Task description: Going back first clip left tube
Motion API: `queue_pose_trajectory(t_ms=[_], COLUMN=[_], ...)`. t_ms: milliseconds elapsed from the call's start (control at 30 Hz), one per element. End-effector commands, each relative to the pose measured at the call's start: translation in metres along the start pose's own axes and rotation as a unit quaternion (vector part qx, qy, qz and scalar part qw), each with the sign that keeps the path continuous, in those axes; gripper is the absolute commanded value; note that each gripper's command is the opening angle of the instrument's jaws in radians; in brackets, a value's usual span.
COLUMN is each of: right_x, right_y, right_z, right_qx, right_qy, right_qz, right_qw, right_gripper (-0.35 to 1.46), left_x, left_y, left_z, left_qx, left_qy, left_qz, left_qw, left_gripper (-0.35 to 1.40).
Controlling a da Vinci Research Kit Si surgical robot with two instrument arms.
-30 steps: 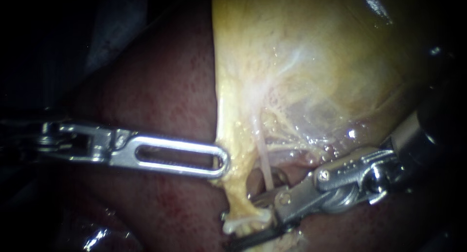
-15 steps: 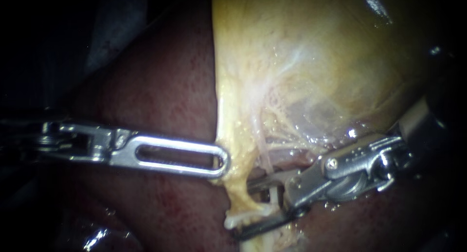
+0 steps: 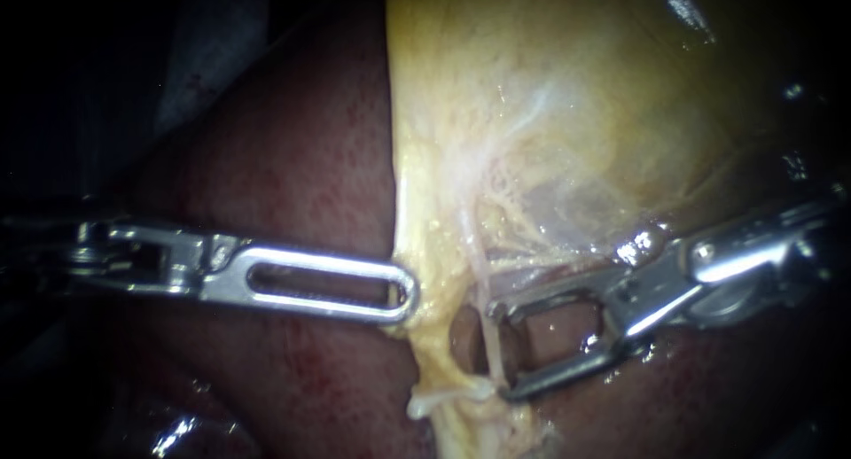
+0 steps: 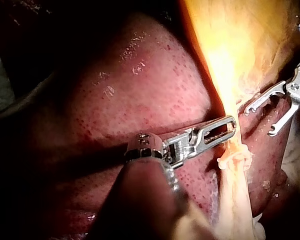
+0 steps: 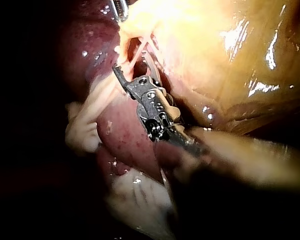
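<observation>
The right instrument's [image 3: 499,351] jaws gape wide, their tips straddling the thin pale tube [image 3: 477,264]. The left instrument's [image 3: 408,295] jaws pinch the gallbladder [image 3: 532,113] edge.

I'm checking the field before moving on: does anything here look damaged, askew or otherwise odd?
Nothing looks torn or spilled. One thing stands out: the right instrument stands open around the thin pale tube, which stretches bare across a gap in the tissue, and no clip shows on it.
</observation>
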Motion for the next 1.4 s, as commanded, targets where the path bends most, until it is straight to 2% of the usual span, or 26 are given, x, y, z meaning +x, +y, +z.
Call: queue_pose_trajectory(t_ms=[33,233,500,633,1033,1400], right_x=[0.0002,0.0014,0.0016,0.0016,0.0016,0.0016], right_y=[0.0000,0.0004,0.0003,0.0003,0.0002,0.0002], right_z=[-0.0007,-0.0032,-0.0035,-0.0035,-0.0035,-0.0035], right_qx=[-0.004,-0.016,-0.016,-0.016,-0.016,-0.016], right_qy=[0.001,0.005,0.006,0.006,0.006,0.006], right_qz=[-0.002,-0.006,-0.007,-0.007,-0.007,-0.007], right_qw=[1.0000,0.9998,0.9998,0.9998,0.9998,0.9998], right_gripper=[0.46,0.46,0.46,0.46,0.46,0.46], left_x=[0.0000,-0.0002,-0.0003,-0.0004,-0.0002,0.0000], left_y=[0.0001,0.0007,0.0015,0.0026,0.0066,0.0066], left_z=[0.0000,0.0000,0.0004,0.0008,0.0041,0.0046], left_qx=[0.000,0.000,-0.001,-0.001,-0.014,-0.012], left_qy=[0.000,0.000,0.000,-0.002,0.002,0.004], left_qz=[0.000,0.001,0.002,0.003,0.004,0.001], left_qw=[1.0000,1.0000,1.0000,1.0000,0.9999,0.9999], left_gripper=[-0.35,-0.35,-0.35,-0.35,-0.35,-0.35])
